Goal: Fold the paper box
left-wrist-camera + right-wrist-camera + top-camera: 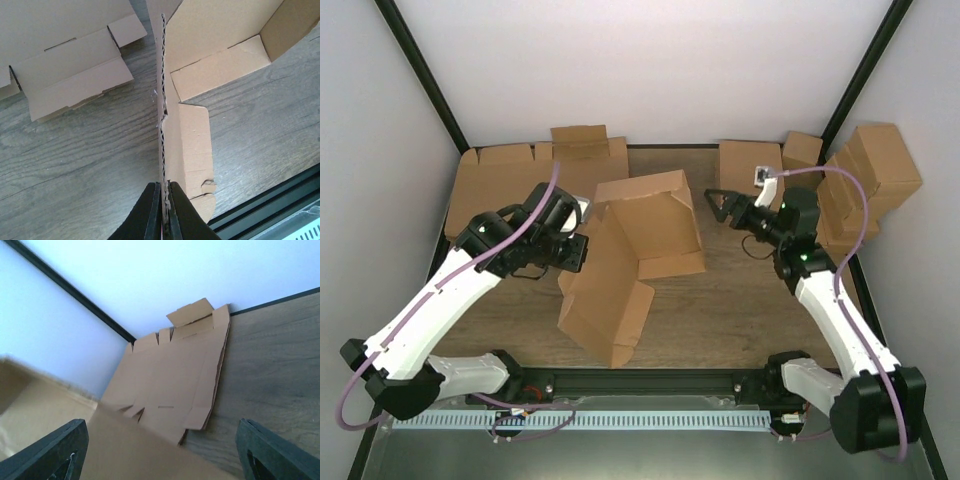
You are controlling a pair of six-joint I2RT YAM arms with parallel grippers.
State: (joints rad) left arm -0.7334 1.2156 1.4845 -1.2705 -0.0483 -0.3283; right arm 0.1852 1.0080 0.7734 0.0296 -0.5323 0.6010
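The paper box (655,235) is a brown corrugated sheet, partly folded, in the middle of the table, with raised walls at the back and a large panel tilted down toward the front. My left gripper (586,228) is shut on the panel's left edge. In the left wrist view the left gripper (164,192) pinches that edge, which runs away from it edge-on, with the box's inside (220,45) to its right. My right gripper (718,208) is open just right of the box's right wall. In the right wrist view the right gripper (162,455) is wide open with blurred box cardboard (125,450) between its fingers.
A pile of flat cardboard blanks (510,175) lies at the back left, and shows in the left wrist view (65,60) and the right wrist view (175,375). Finished brown boxes (865,170) stand at the back right, one more (748,165) at the back. A black rail (650,380) runs along the near edge.
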